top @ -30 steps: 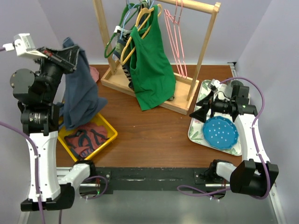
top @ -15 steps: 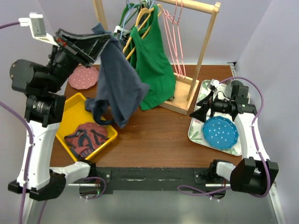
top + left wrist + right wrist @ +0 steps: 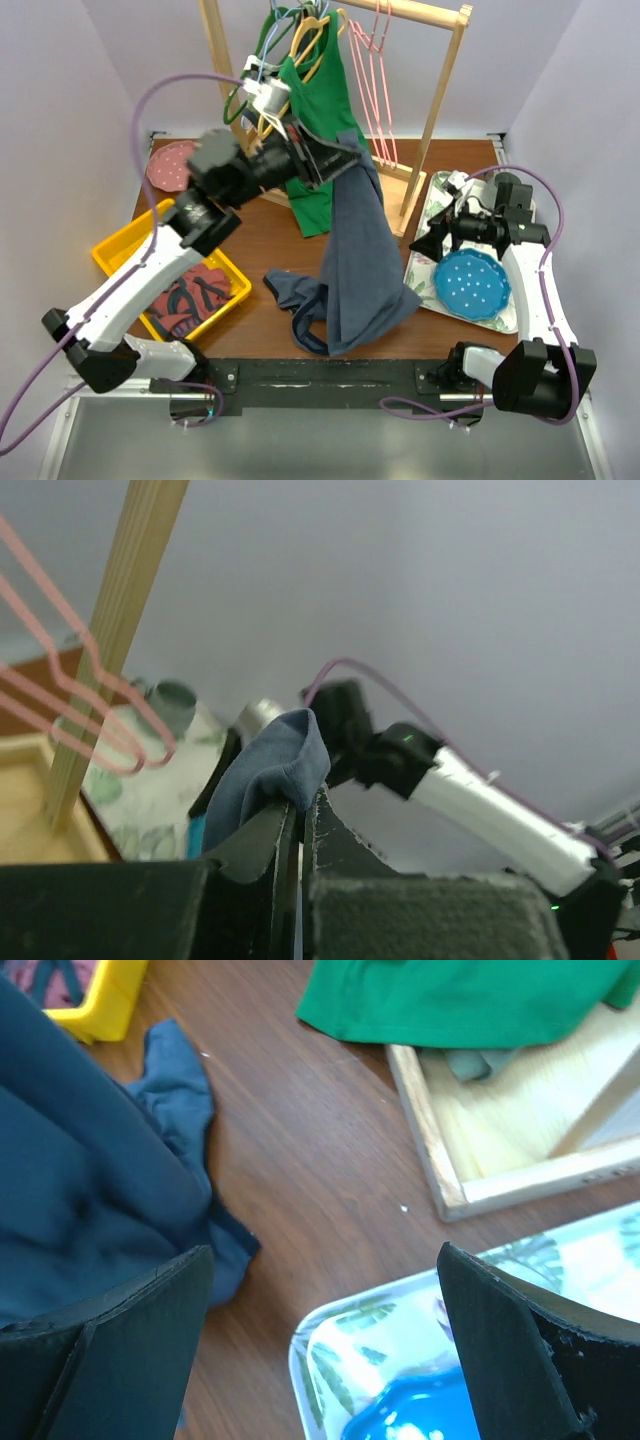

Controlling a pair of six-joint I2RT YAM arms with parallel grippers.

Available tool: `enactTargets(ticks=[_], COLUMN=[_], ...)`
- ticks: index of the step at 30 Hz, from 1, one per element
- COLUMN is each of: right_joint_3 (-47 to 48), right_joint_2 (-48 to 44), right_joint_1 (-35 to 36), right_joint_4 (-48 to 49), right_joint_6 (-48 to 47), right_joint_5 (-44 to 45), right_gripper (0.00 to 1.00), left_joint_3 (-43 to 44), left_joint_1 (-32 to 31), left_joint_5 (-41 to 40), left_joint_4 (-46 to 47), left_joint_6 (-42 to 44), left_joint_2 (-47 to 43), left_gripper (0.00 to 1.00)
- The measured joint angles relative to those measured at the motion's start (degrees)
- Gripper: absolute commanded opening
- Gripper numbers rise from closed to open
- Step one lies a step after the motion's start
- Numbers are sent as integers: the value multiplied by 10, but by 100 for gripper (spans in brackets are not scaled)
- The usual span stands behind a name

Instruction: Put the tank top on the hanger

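Just in front of the tall wooden clothes rack [image 3: 441, 105], the slate-blue sleeveless fabric tank top [image 3: 358, 255] hangs in a long fold from the left gripper [image 3: 338, 160]. Its lower end is pooled on the brown table [image 3: 270, 235] before the rack's base. That claw is clamped tight on a small bunch of cloth, its 2 fingers almost meeting. Whether it has pinched a strap or a hem is hard to tell.

The thin pink wire hanger [image 3: 378, 70] hangs from the rack's top rail, above and to the right of the grip. The cloth looks light, limp and quick to bunch, so from 1 hold it will likely sag and swing. A 2nd hold on a shoulder strap, spreading the neck opening, would probably serve best.

The right gripper [image 3: 425, 243] sits to the right of the rack over a leaf-patterned tray [image 3: 420, 285], spread wide and holding nothing.
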Motion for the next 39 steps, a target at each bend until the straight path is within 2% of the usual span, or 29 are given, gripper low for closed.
enactTargets(ticks=[2,3,4,5,8,12,14,16,20,23,26,30,32,36,38,39], right_joint_3=[2,5,9,15,41,83,103,104,64,53,51,37,30,27,27,27], right_joint_2=[-7,-13,-18,-24,-29,-16,-3,4,9,50,122,197,228,257,268,274], right_joint_1=[0,0,0,0,0,7,40,117,357,521,648,756,791,798,797,797], right_joint_4=[-4,-9,-16,-28,-73,-168,-217,-234,-191,-156,-89,12,64,123,144,152], right_joint_6=[-2,-7,-14,-22,-64,-160,-211,-232,-216,-185,-130,-36,19,100,129,140], right_joint_5=[12,20,24,28,40,42,45,58,102,151,215,300,347,409,418,421], right_gripper=[99,99,99,99,99,99,99,99,98,94,91,90,86,78,69,68], left_joint_3=[-73,-107,-133,-163,-216,-227,-239,-262,-318,-374,-444,-513,-543,-578,-583,-583], left_joint_1=[0,0,0,0,0,0,0,0,8,18,21,21,21,21,21,21], left_joint_5=[-12,-18,-22,-27,-49,-106,-146,-188,-257,-301,-342,-386,-406,-439,-454,-462], left_joint_4=[13,18,20,20,-3,-65,-85,-103,-128,-144,-181,-249,-282,-321,-337,-340], left_joint_6=[0,0,0,1,31,99,133,157,176,158,112,41,3,-49,-65,-71], left_joint_2=[0,2,4,7,27,32,8,-36,-159,-258,-347,-443,-495,-585,-609,-613], left_gripper=[0,9,20,46,73,89,98,100,99,99,99,98,97,96,96,96])
